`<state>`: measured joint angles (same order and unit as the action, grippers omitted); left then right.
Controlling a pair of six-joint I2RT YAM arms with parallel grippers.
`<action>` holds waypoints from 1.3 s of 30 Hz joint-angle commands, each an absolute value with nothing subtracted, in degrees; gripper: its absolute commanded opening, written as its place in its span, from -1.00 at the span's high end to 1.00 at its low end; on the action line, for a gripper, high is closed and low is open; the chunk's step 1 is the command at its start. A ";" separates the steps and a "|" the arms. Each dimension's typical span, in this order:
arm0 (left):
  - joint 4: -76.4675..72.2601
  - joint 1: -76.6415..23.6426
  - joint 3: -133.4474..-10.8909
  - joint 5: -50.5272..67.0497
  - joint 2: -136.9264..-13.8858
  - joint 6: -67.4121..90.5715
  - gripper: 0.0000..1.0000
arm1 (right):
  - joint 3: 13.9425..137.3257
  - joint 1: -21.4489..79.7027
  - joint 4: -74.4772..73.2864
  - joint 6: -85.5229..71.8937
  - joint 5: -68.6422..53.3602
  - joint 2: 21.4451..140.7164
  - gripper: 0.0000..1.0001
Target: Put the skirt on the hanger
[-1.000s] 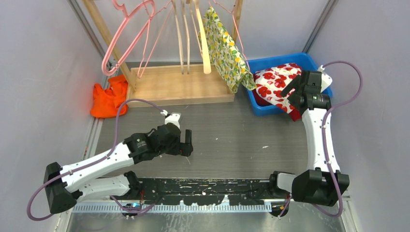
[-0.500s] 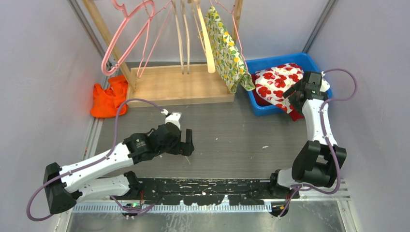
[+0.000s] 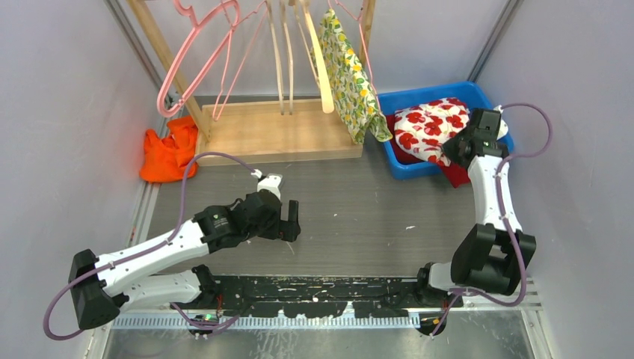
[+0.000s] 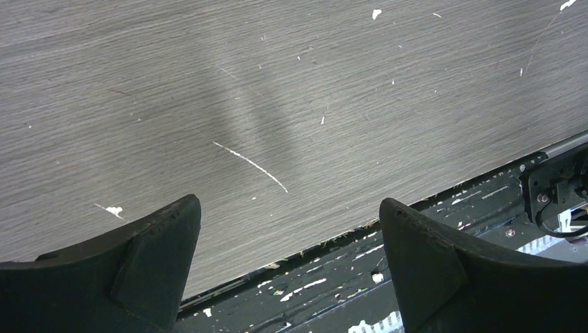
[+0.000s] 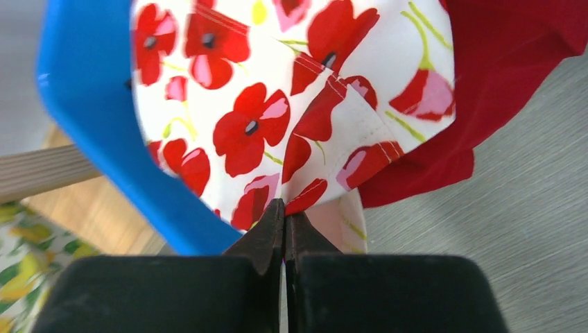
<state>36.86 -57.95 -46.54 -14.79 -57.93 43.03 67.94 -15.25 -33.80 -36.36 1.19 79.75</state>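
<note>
1. Top view.
   - Found skirt [image 3: 425, 126], white with red poppies, heaped in blue bin [image 3: 419, 97] at far right of table [image 3: 359, 217].
   - Noted near edge of skirt spilling over bin rim, with red cloth [image 3: 456, 173] under it.
   - Noted right gripper [image 3: 452, 149] at that spilled edge, touching fabric.
   - Noted left gripper [image 3: 290, 221] low over bare table, well apart from bin.
   - Recorded wooden rack [image 3: 277, 131] at far centre, carrying pink hangers [image 3: 198, 56], wooden hangers [image 3: 320, 71] and lemon-print cloth [image 3: 350, 78].
   - Logged orange cloth [image 3: 166, 153] on table left of rack.
2. Left wrist view.
   - Found fingers [image 4: 149, 267] of left gripper [image 4: 288, 208] spread wide, released, grasping nothing.
   - Saw only scratched table [image 4: 208, 83] between them.
3. Right wrist view.
   - Found fingers [image 5: 267, 236] of right gripper [image 5: 284, 208] clenched tight, tips pinching a stitched fold at hem of skirt [image 5: 277, 90].
   - Confirmed skirt draped over bin [image 5: 83, 104] wall.
   - Noted red cloth [image 5: 513, 62] lying beneath skirt at right, reaching onto table [image 5: 499, 208].
   - Noted lemon-print cloth [image 5: 17, 277] and part of rack [image 5: 97, 222] at lower left, beside bin.
</note>
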 commanded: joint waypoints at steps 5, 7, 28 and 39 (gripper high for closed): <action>36.24 -57.64 -48.72 -16.42 -57.78 42.01 -0.99 | 74.63 -15.59 -31.64 -36.08 -7.64 65.93 0.98; 36.40 -57.62 -48.98 -16.52 -57.80 41.90 -0.99 | 76.34 -15.51 -32.38 -36.21 -8.83 63.18 0.98; 39.12 -57.49 -50.63 -17.51 -57.00 40.74 -0.99 | 97.29 -15.53 -26.65 -51.02 -43.06 55.22 0.98; 40.66 -56.98 -48.96 -19.85 -50.80 42.34 -0.99 | 88.62 -10.27 -9.71 -63.82 -51.03 58.31 0.98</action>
